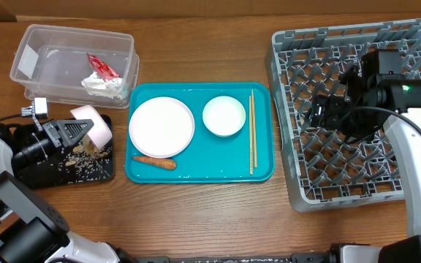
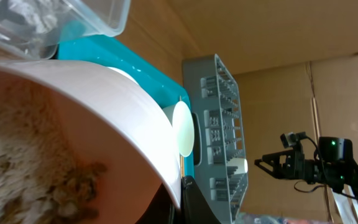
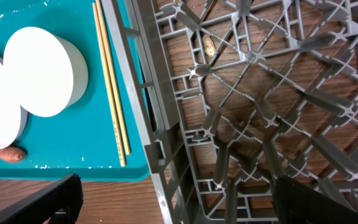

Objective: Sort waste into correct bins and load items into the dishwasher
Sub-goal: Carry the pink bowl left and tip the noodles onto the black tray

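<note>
**Inspection: scraps bowl at the black tray**

Found left pincer (image 1: pixel 82 131) clenched on a tilted bowl (image 1: pixel 95 121) at lower left of frame, over the black tray (image 1: pixel 107 171). Noted beige scraps (image 1: pixel 86 153) strewn in that tray, with more clinging inside the bowl in the left wrist view. Recorded red wrapper (image 1: pixel 101 67) and white tissue (image 1: pixel 105 85) inside the clear tub (image 1: pixel 31 42), upper left. Logged on the teal tray (image 1: pixel 196 172), centre: plate (image 1: pixel 161 126), second bowl (image 1: pixel 224 115), chopsticks (image 1: pixel 252 131) along the right edge, and carrot (image 1: pixel 154 162) just below the plate. Found right pincer (image 1: pixel 324 113) released, jaws wide, above the grey dish rack (image 1: pixel 286 124) at right of the wooden surface (image 1: pixel 196 219).
</note>
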